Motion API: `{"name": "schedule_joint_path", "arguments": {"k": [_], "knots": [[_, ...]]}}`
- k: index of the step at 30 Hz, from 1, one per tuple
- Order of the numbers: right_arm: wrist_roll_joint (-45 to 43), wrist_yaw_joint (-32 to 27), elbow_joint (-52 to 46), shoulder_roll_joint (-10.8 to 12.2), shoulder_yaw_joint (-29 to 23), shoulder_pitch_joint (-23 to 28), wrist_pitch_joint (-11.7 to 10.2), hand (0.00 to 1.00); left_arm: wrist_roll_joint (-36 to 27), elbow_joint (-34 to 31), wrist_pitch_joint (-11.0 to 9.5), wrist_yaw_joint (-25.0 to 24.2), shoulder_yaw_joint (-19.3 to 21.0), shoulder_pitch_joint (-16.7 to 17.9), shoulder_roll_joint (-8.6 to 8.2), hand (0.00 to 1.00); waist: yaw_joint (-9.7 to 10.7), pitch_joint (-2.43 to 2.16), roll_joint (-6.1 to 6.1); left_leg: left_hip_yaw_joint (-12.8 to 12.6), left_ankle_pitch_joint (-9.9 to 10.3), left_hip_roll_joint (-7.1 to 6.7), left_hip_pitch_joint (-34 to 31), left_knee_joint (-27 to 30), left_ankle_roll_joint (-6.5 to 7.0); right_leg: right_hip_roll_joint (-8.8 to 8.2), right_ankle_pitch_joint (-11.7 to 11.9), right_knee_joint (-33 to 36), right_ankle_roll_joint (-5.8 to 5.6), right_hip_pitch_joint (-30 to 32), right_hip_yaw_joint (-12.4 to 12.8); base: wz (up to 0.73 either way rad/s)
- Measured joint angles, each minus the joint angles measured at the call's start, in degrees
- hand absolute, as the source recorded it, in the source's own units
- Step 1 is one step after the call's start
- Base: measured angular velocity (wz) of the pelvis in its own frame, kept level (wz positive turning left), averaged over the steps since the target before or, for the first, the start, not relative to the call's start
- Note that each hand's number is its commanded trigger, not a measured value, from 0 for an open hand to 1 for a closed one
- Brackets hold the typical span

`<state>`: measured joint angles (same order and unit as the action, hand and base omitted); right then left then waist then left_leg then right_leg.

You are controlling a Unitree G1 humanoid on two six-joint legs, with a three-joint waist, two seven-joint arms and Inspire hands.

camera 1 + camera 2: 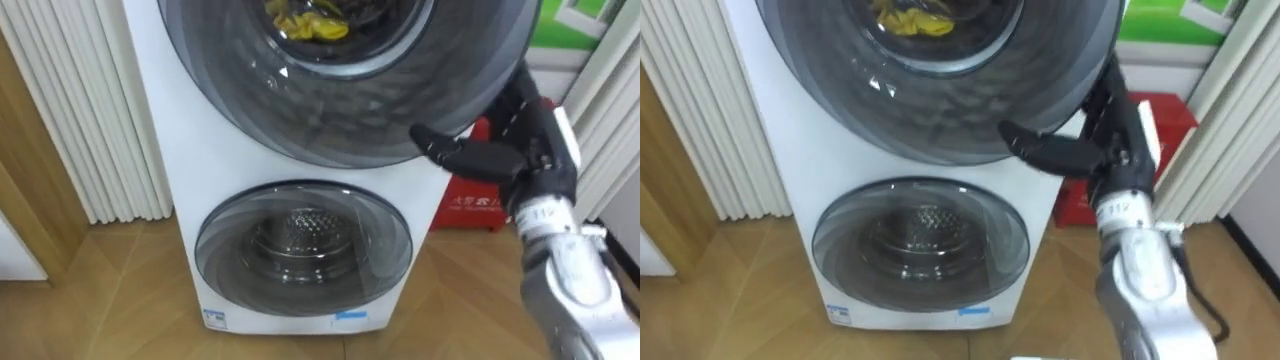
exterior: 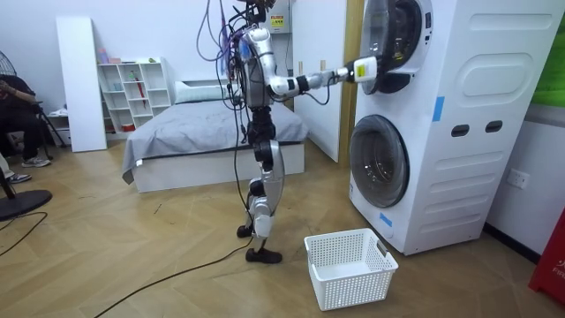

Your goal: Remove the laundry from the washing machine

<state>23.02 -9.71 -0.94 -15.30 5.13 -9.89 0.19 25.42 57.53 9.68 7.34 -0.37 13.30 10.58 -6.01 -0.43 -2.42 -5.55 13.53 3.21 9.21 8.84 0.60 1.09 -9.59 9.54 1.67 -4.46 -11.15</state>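
Washing machine (image 2: pixel 459 132): white, two drums stacked; it fills the 3 o'clock side of the room view; the robot stands on the wood floor facing it, its right arm stretched out to the upper drum
Bed (image 2: pixel 203 132): grey cover, behind the robot at 10 o'clock in the room view; a white shelf (image 2: pixel 132 88) stands beyond it, and a person (image 2: pixel 18 110) sits at the 9 o'clock edge
Curtain (image 1: pixel 90 110): white, pleated, hanging at 9 o'clock in the eye views, just beside the machine
Upper door (image 1: pixel 340 110): round, dark glass, at 12 o'clock in the eye views
Lower door (image 1: pixel 303 245): round, dark glass, at 6 o'clock; the metal drum shows through it
Basket (image 2: pixel 353 287): white plastic, on the floor at 5 o'clock in the room view, near the foot of the machine; nothing lies in it
Red box (image 1: pixel 470 200): on the floor at 3 o'clock, behind the right wrist
Right hand (image 1: pixel 500 158): black, at 3 o'clock, against the upper door's lower right rim; thumb stretched out across the glass toward 9 o'clock, fingers spread from it and reaching up along the rim; it holds no cloth
Clothes (image 1: pixel 310 25): yellow, bunched; inside the upper drum at 12 o'clock, well apart from the hand
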Motion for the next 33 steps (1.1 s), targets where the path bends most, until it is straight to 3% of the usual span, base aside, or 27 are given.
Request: {"name": "schedule_joint_path", "arguments": {"k": [1, 5, 13, 26, 33], "knots": [[0.16, 0.72, -0.56, 0.34, 0.51, 1.26, 0.0, 0.0, -0.05, -0.01, -0.32, 0.02, -0.01, 0.1, -0.16, 0.0, 0.02, -0.32, 0.52, 0.0, 0.01, -0.03, -0.34, -0.01, -0.02, -0.05, 0.01, 0.07, 0.02, 0.43, 0.02, 0.0], [1.79, 2.78, -1.93, 0.52, 2.66, 4.56, -0.29, 0.0, -0.65, 0.16, -1.38, 1.51, -1.11, 1.3, -0.19, 0.0, 1.17, -0.35, 1.46, 0.21, 0.0, 0.07, -0.09, -0.15, -0.05, -0.04, 0.11, 0.03, 0.19, -0.03, 0.1, 0.08], [1.84, 8.14, -2.46, 1.85, 5.0, 9.04, -0.28, 0.0, -1.04, 0.94, -3.85, 2.22, -1.61, 1.14, -1.02, 0.0, 1.36, 0.09, 1.61, 0.17, 0.23, 0.02, 0.08, -0.12, -0.47, -0.15, 0.2, 0.08, 0.34, -0.26, 0.04, 0.02], [1.19, 14.82, -2.52, 3.4, 5.04, 10.55, -0.32, 0.0, -1.07, 2.29, -4.24, 2.12, -2.24, -0.06, -1.28, 0.0, 1.27, 0.24, 1.71, 0.58, 0.4, -0.47, -1.56, 0.59, -0.72, -0.11, 0.7, 0.18, 0.32, 1.07, 0.37, 0.01], [0.76, 14.72, -6.49, 3.66, 6.03, 11.36, -0.03, 0.0, -1.21, 2.47, -5.16, 2.12, -2.25, -0.17, -1.35, 0.0, 1.13, 0.28, 2.03, -0.32, 0.38, -0.36, -2.72, 0.6, -0.71, 0.08, 0.84, 0.35, 0.47, 2.71, 1.09, -0.09]]}}
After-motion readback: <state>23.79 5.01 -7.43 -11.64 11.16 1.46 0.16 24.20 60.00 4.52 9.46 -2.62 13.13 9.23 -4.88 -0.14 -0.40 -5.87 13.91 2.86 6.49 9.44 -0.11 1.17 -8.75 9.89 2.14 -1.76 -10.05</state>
